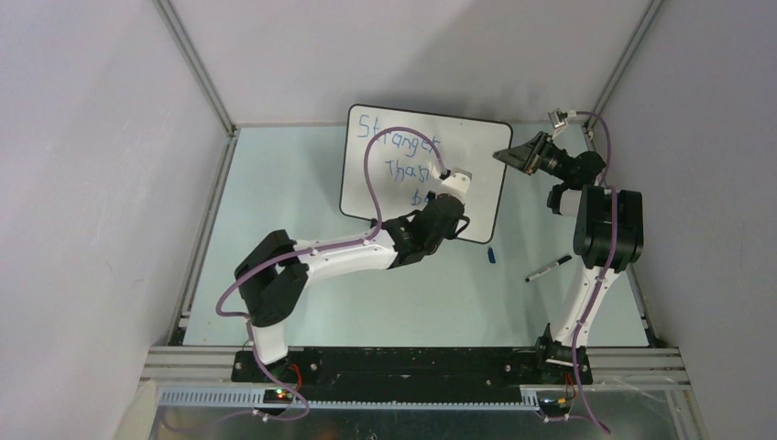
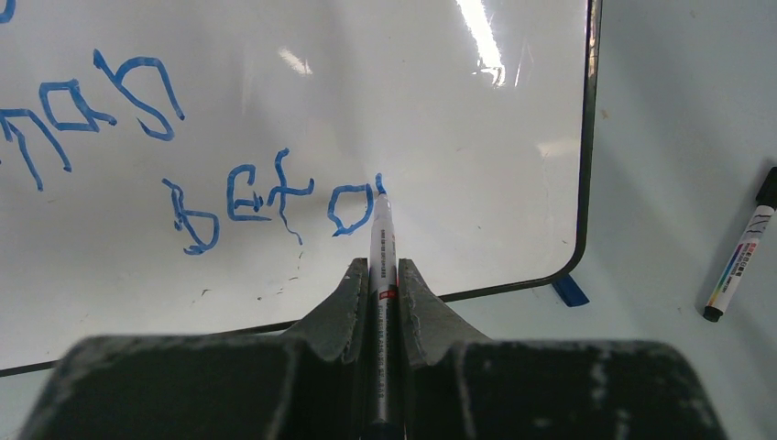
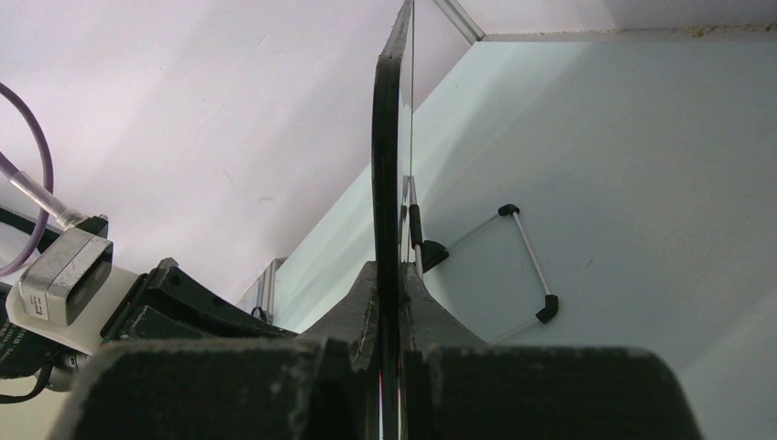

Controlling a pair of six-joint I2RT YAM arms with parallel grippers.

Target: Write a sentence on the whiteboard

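The whiteboard [image 1: 476,151] stands tilted at the back of the table. Its blue sentence [image 1: 396,134] runs in three staggered lines, the top word reading "Stranger". My left gripper [image 1: 448,186] is shut on a blue marker [image 2: 382,229]. The marker's tip touches the whiteboard [image 2: 458,110] just right of the letters "befo" [image 2: 266,206] on the lowest line. My right gripper [image 1: 511,157] is shut on the board's right edge. In the right wrist view the black rim [image 3: 384,165] runs straight up between the fingers of that gripper [image 3: 389,271].
A second marker [image 1: 548,269] with a black cap lies on the table right of the board, also in the left wrist view [image 2: 740,261]. A blue cap [image 1: 492,256] lies by the board's lower right corner. The board's wire stand [image 3: 527,240] rests behind it. Grey walls close in the table.
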